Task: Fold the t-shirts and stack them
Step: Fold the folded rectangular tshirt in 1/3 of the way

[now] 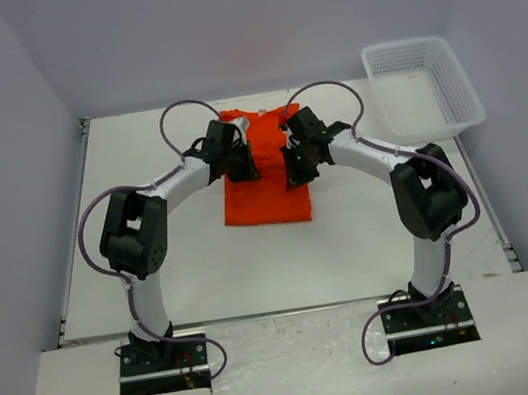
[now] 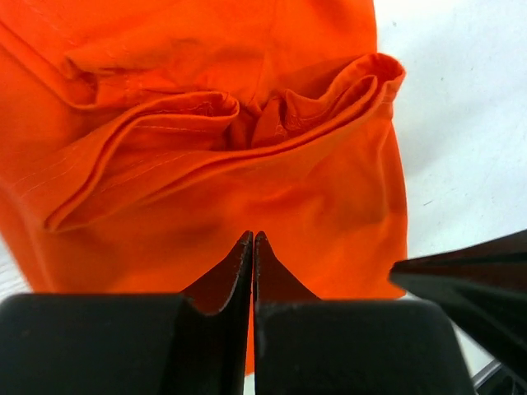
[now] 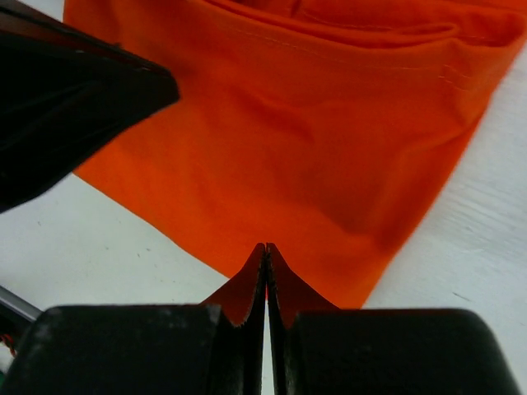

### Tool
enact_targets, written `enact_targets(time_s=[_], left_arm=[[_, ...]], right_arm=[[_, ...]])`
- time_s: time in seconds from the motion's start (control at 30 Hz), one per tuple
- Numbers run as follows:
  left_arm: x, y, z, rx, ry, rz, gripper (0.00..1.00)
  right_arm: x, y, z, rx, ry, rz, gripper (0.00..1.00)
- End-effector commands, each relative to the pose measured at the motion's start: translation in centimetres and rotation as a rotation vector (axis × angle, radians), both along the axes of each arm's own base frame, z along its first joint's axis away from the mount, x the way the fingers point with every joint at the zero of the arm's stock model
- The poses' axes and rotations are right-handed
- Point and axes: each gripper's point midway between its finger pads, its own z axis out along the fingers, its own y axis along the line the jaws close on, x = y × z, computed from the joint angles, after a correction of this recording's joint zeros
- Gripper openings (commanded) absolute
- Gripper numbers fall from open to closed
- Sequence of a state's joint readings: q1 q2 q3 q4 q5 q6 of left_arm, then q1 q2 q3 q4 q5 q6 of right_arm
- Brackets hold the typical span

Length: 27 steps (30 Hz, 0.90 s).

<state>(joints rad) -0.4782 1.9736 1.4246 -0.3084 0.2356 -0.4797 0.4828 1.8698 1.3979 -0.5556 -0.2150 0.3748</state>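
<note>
A: Orange cloth: the t-shirt (image 1: 267, 202) lies folded narrow in the middle of the tabletop (image 1: 205, 268), nearer the far edge. Why are both arms over it?

B: Probably to take its sides for the next fold. The left gripper (image 2: 253, 239) and the right gripper (image 3: 265, 247) have their jaws pressed together at the cloth. Whether fabric is pinched between them, one cannot tell.

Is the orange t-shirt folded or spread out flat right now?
Folded. The orange t-shirt lies as a compact rectangle, and the left wrist view shows several layers bunched along one edge.
</note>
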Motion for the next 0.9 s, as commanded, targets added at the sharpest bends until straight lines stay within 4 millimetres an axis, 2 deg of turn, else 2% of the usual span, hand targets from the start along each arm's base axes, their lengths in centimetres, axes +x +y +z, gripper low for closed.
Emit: enact_targets(time_s=[0.0,0.13,0.17,0.27,0.43,0.47,0.6,0.67,0.7,0.77,0.87], left_arm=[[1.3,-1.5,-0.6,-0.077,-0.002,-0.028,0.00],[2.2,-2.2,-1.2,-0.115,0.010,-0.036,0.00],[2.4,-2.1,-1.9,-0.109,0.021,-0.032,0.00],[3.6,-1.6,-2.2,-0.118,0.014,-0.022,0.00],[6.4,0.1,-2.0,-0.153,-0.008,0.005,0.00],[6.7,0.4,-2.7,-0.151,0.005,0.010,0.00],[9.2,2.3,-2.3,-0.179,-0.016,0.049,0.00],[9.9,2.9,-3.1,-0.181,-0.008,0.056,0.00],[11.1,3.6,-2.5,-0.169,-0.034,0.069,0.00],[11.8,4.3,-3.4,-0.158,-0.020,0.078,0.00],[13.5,5.3,-2.3,-0.149,-0.055,0.082,0.00]], right_arm=[[0.5,2.6,0.4,0.067,0.016,0.020,0.00],[0.4,3.1,-0.3,0.072,0.040,0.018,0.00],[0.3,3.2,-0.4,0.072,0.044,0.018,0.00],[0.0,3.0,-1.7,0.057,0.077,0.008,0.00],[-1.2,2.5,-4.1,0.016,0.128,-0.008,0.00],[-1.3,2.4,-4.3,0.013,0.130,-0.011,0.00],[-2.1,1.8,-5.5,-0.017,0.164,-0.031,0.00],[-2.3,1.5,-5.8,-0.025,0.173,-0.037,0.00],[-2.3,1.5,-5.9,-0.031,0.171,-0.041,0.00],[-2.4,1.1,-6.0,-0.045,0.171,-0.047,0.00],[-2.0,0.8,-5.3,-0.061,0.138,-0.042,0.00]])
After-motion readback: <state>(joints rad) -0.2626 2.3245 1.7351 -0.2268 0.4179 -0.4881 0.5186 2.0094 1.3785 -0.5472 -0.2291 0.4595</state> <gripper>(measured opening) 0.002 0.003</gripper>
